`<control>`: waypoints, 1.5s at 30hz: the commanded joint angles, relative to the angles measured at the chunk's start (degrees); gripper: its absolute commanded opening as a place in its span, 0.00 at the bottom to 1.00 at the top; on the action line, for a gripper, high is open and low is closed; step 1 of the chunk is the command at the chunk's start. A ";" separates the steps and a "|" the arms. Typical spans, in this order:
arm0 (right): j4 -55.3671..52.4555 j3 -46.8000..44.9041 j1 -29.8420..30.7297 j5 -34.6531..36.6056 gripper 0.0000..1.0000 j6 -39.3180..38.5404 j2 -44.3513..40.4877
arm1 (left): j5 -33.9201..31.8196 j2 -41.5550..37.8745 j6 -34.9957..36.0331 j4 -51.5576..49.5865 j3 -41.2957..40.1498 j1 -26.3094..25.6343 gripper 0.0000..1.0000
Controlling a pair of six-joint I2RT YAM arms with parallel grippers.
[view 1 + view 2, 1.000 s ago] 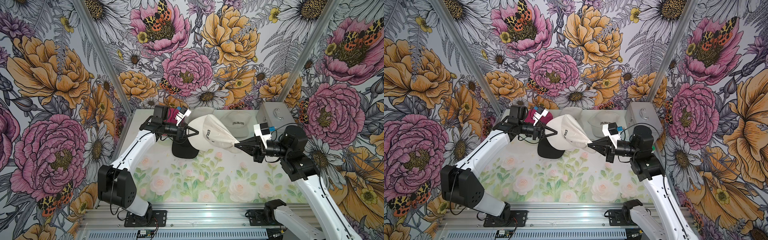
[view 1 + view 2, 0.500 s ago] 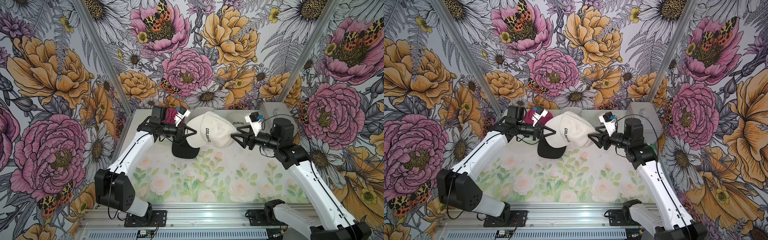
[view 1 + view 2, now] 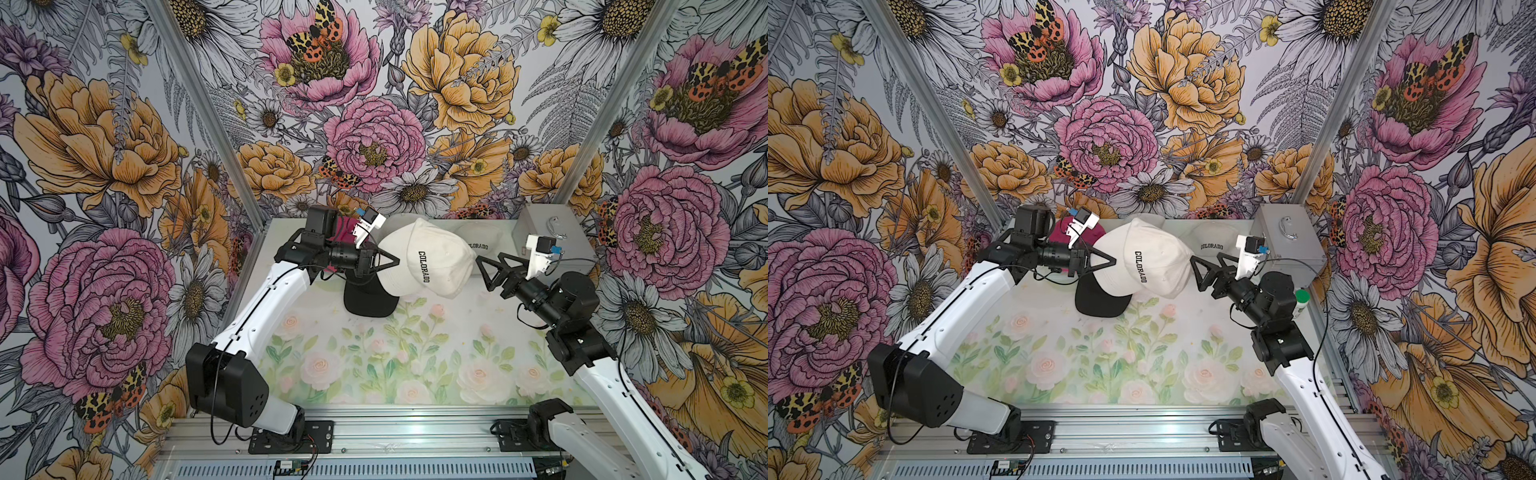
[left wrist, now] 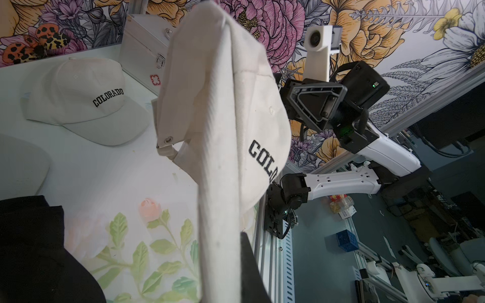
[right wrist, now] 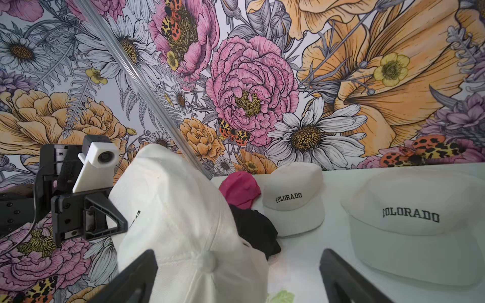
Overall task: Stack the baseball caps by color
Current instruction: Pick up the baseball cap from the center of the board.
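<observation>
While the left pincer [image 3: 392, 262] is pinched tight on its brim, the held cream cap [image 3: 432, 257] hangs in the air over the back middle of the table [image 3: 374, 365]. Its black COLORADO word is turned on its side in both top views. The round top of the cap points toward the right pincer [image 3: 484, 272], which is wide open with nothing in it. Its tips sit just beside the back of the cap, and I cannot tell if they touch the cloth. In the right wrist view the cap's top button shows between the two spread black fingers [image 5: 131, 278]. Under the held cap, a black cap [image 3: 368, 297] lies flat on the table, partly hidden by it. A hot pink cap [image 3: 1059, 232] sits at the back, behind the left arm's wrist. In the right wrist view a far cream cap [image 5: 291, 199] rests on the table just beside the pink one. Another cream cap by the case [image 3: 482, 241] lies at the back, near the silver metal case [image 3: 548, 237] in the back right corner. A white bottle with a green lid [image 3: 1301, 301] peeks out behind the right arm at the table's right edge.
</observation>
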 commanded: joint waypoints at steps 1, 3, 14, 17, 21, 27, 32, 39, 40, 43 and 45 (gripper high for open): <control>10.56 -0.93 0.90 -4.76 0.99 11.08 2.97 | -1.68 -0.60 -2.45 0.32 2.15 -0.97 0.00; 11.24 -2.19 1.16 -3.51 0.99 11.35 3.46 | -2.37 -0.44 -2.92 0.30 2.31 -1.50 0.00; 23.20 -5.22 2.34 -8.62 1.00 13.41 5.89 | -3.58 1.49 -5.82 0.39 4.33 -3.30 0.00; 25.58 -5.43 2.58 -9.31 1.00 13.95 6.73 | -3.47 2.33 -6.11 0.50 4.81 -3.74 0.00; 29.31 -4.91 3.18 -11.52 0.99 14.73 8.53 | -3.19 3.26 -6.23 0.50 5.13 -3.91 0.00; 32.59 -3.47 4.14 -14.17 0.99 14.76 10.85 | -3.07 4.22 -6.25 0.50 4.78 -3.74 0.00; 33.66 -2.64 4.35 -18.14 0.94 13.51 10.45 | -3.00 5.09 -6.32 0.49 3.98 -2.12 0.00; 35.27 -1.67 4.89 -22.86 0.82 12.77 10.81 | -1.95 6.64 -5.66 0.50 3.74 -1.35 0.00; 35.41 -1.29 4.98 -23.16 0.77 12.61 10.98 | -1.92 6.89 -5.48 0.50 3.51 -1.36 0.00; 35.45 -0.28 5.02 -23.76 0.61 12.47 11.30 | -2.27 7.85 -5.46 0.50 2.88 -0.98 0.00; 35.45 0.13 5.03 -23.97 0.59 12.12 11.34 | -2.46 8.51 -5.76 0.50 2.76 -0.53 0.00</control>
